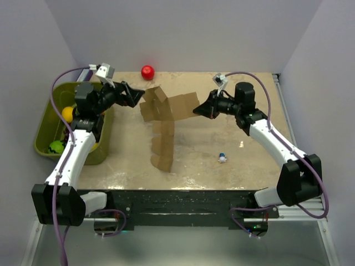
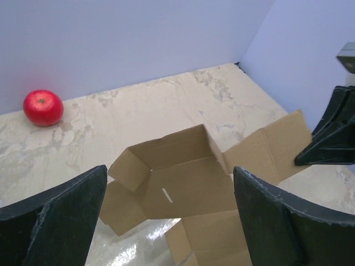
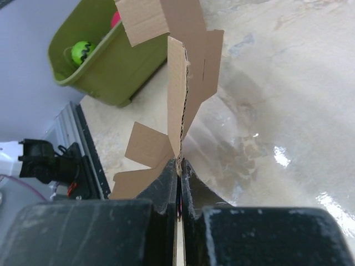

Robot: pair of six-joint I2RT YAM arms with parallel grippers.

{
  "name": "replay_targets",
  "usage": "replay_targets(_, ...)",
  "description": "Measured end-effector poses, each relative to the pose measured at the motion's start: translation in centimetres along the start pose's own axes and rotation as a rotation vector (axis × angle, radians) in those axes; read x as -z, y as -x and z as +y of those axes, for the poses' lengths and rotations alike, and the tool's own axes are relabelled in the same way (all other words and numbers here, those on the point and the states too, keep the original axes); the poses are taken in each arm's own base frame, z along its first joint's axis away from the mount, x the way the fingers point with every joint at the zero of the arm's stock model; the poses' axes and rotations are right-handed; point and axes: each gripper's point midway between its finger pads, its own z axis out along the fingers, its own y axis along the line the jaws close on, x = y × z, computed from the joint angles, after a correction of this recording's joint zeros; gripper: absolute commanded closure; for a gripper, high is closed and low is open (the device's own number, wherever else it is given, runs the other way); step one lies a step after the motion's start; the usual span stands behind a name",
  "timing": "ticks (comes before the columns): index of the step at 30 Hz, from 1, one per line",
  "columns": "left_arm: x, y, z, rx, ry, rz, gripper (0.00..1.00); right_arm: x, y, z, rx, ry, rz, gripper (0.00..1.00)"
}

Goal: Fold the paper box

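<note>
The paper box is an unfolded brown cardboard sheet with creased flaps. Its far part is lifted off the table and its long strip hangs down to the table in front. My right gripper is shut on the sheet's right edge and holds it up; in the right wrist view the cardboard stands edge-on between the closed jaws of my right gripper. My left gripper is open just left of the sheet's raised left flaps, not touching. In the left wrist view the sheet lies between and beyond the wide-apart fingers.
A green plastic bin with fruit stands at the left edge, under my left arm. A red apple lies at the back wall. A small blue-white object lies on the table right of the sheet.
</note>
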Motion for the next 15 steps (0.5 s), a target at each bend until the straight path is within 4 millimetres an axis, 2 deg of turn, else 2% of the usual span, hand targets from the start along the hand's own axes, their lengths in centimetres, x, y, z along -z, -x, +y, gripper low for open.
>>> replay_targets(4, 0.6, -1.2, 1.8, 0.024, 0.043, 0.018, 0.0, 0.8, 0.3, 1.7, 0.017, 0.047, 0.001, 1.0)
replay_targets(9, 1.7, -1.7, 3.6, 0.035, 0.077, 0.022, 0.0, 2.0, 1.2, 3.8, 0.044, 0.093, -0.017, 1.0)
replay_targets(15, 3.0, -1.5, 3.3, 0.017, 0.024, 0.024, 0.0, 2.6, 1.9, 5.4, 0.056, 0.142, -0.021, 1.0)
